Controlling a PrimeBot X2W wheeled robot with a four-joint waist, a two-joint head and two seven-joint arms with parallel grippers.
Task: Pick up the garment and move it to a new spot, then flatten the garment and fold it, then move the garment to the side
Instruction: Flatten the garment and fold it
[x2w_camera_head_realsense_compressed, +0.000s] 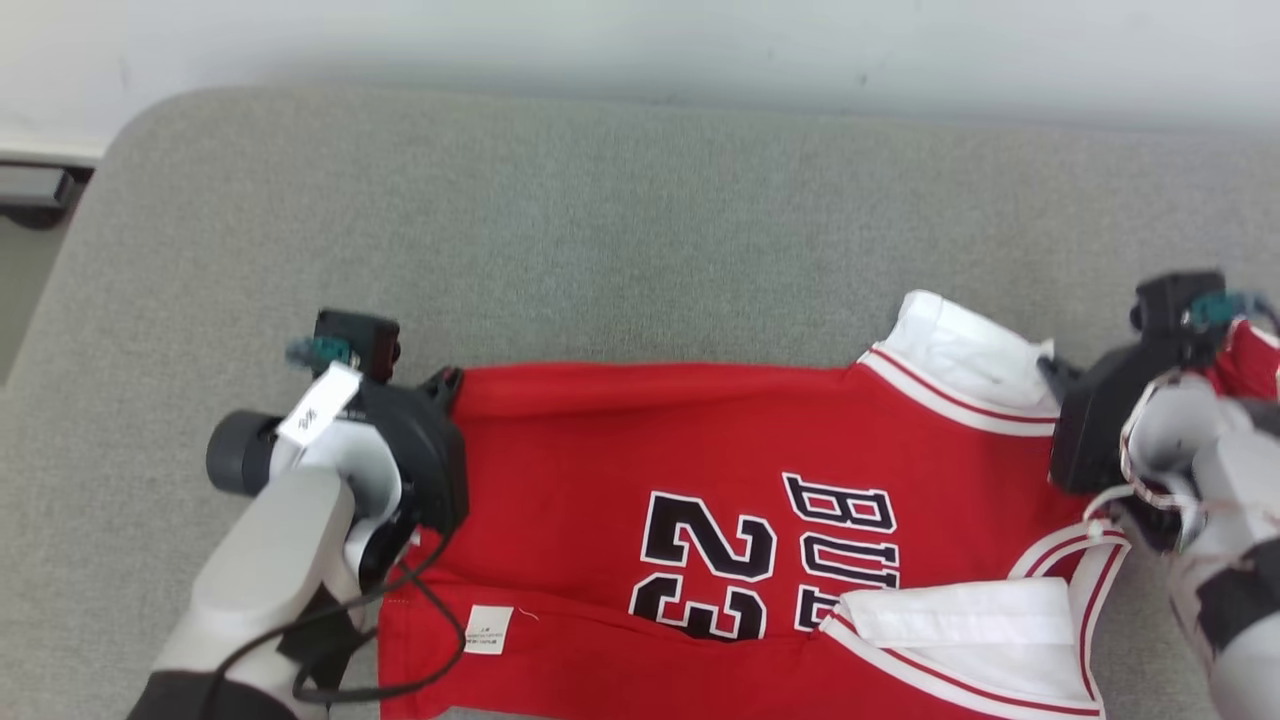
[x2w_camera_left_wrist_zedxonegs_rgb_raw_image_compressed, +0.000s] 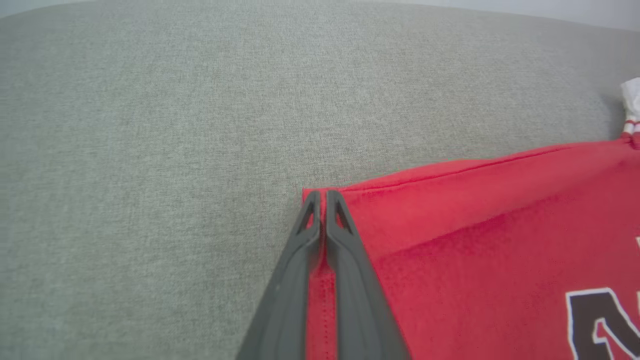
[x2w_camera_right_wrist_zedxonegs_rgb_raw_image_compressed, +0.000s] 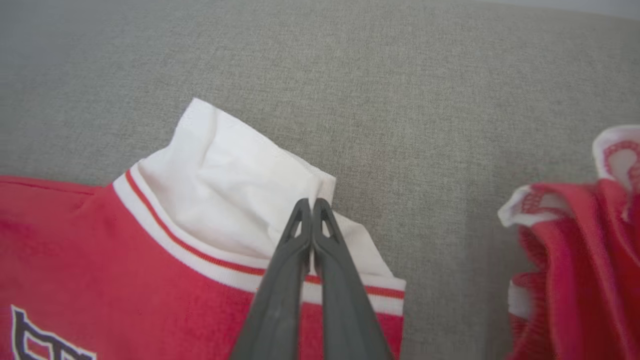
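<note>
Currently the jersey (x2w_camera_head_realsense_compressed: 700, 450) lies spread, print up, on the grey surface (x2w_camera_head_realsense_compressed: 600, 230), near the bottom of the head view. Its long axis runs across the robot, left to right: hem toward the left arm, shoulders toward the right arm.

The left fingers (x2w_camera_left_wrist_zedxonegs_rgb_raw_image_compressed: 323, 225) are closed on the far hem corner, with red cloth pinched between them. The right fingers (x2w_camera_right_wrist_zedxonegs_rgb_raw_image_compressed: 311, 220) are closed on the edge of the far white sleeve (x2w_camera_right_wrist_zedxonegs_rgb_raw_image_compressed: 225, 190), where the cloth puckers.

Both grips sit on the far long edge, so the jersey body lies toward the robot from both.

The next move is probably a fold of that edge toward the near one. Keep both arms level, so the edge stays parallel to the long axis. Avoid the second garment (x2w_camera_right_wrist_zedxonegs_rgb_raw_image_compressed: 575, 260), which lies near the right fingers.
</note>
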